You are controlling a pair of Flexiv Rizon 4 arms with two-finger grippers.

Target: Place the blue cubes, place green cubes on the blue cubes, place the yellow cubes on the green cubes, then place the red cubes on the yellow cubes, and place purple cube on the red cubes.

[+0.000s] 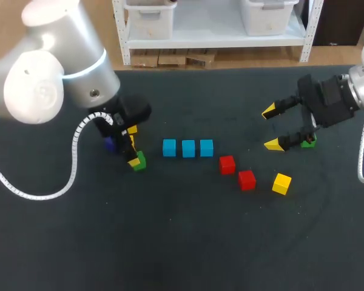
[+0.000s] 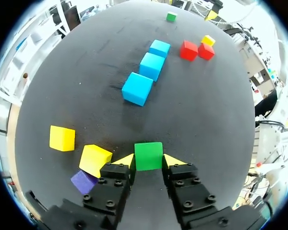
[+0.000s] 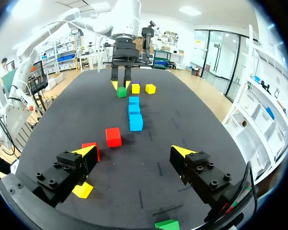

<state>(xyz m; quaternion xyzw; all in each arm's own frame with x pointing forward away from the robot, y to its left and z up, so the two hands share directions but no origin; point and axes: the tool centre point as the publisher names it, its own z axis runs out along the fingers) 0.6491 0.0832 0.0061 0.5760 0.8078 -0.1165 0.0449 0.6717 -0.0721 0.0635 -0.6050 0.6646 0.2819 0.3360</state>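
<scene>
Green cube (image 2: 148,155) pinched tight in left claw (image 2: 149,161); right claw (image 3: 134,151) spread wide, holding nothing.

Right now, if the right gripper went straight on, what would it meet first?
Likely the nearest blue cube, ahead of the open right gripper; a red cube lies just aside. Height unclear.

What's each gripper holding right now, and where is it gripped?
Left gripper pinches the small green cube by two opposite sides; right gripper holds nothing.
</scene>
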